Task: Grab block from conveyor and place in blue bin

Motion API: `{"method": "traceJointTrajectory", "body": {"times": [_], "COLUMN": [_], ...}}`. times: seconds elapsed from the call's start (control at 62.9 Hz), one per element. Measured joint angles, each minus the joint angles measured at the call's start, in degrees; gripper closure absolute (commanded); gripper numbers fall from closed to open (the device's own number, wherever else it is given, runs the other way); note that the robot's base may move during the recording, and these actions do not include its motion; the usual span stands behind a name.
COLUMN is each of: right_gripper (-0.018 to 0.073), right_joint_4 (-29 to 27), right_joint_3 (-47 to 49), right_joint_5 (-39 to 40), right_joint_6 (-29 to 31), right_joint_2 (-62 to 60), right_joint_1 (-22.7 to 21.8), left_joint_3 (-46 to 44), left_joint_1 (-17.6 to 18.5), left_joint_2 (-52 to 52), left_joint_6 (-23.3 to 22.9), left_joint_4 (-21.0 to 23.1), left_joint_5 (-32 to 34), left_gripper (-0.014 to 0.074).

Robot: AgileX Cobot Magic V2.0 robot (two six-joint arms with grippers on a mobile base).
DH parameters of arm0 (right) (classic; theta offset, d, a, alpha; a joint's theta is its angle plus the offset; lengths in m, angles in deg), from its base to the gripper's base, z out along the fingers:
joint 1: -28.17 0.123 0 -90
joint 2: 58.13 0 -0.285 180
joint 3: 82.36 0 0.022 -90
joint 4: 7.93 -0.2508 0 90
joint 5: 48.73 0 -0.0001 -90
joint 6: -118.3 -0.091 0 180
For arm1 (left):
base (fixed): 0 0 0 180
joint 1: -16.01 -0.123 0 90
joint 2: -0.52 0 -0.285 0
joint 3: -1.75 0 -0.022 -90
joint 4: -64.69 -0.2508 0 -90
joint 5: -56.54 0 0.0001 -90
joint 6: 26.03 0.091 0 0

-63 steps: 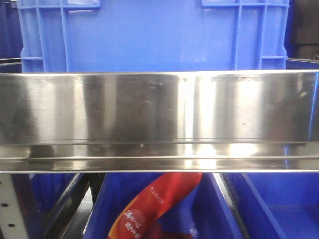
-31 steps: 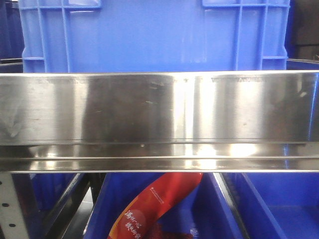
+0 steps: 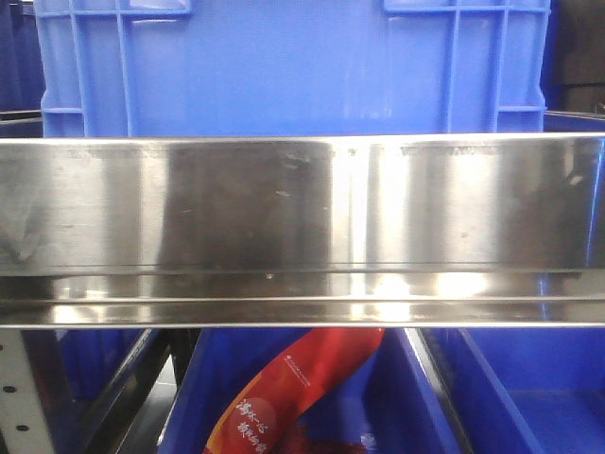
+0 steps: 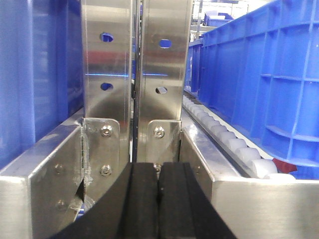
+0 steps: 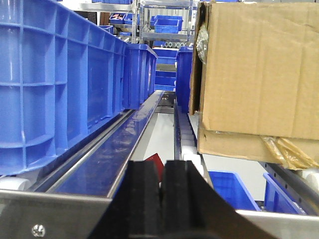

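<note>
Neither the block nor the conveyor shows in any view. A large blue bin (image 3: 284,66) stands behind a steel rail in the front view. More blue bins line the left wrist view on the right (image 4: 264,74) and the right wrist view on the left (image 5: 55,79). My left gripper (image 4: 158,167) is shut, its black fingers pressed together with nothing between them, close before two steel uprights. My right gripper (image 5: 163,167) is shut too and empty, pointing along a shelf lane. Neither gripper appears in the front view.
A polished steel rail (image 3: 302,208) spans the front view, with a red packet (image 3: 284,397) in a blue bin below. White rollers (image 4: 224,139) run beside the steel uprights (image 4: 134,59). A cardboard box (image 5: 254,69) sits at the right, with small blue bins (image 5: 234,189) beneath.
</note>
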Motion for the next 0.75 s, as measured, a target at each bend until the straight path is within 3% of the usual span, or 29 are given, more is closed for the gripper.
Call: {"method": "traceJointTrajectory", "body": {"times": [0.747], "right_gripper": [0.0721], "right_joint_4": [0.00], "right_joint_3": [0.00], "right_joint_5": [0.00], "right_joint_6": [-0.10], "right_joint_2": [0.00], "right_joint_1": [0.00], "left_joint_3": [0.00], "left_joint_1": [0.00], "left_joint_2": [0.00], "left_joint_6": [0.00], "left_joint_4": [0.00], "left_joint_5": [-0.11], "left_gripper": [0.0708]}}
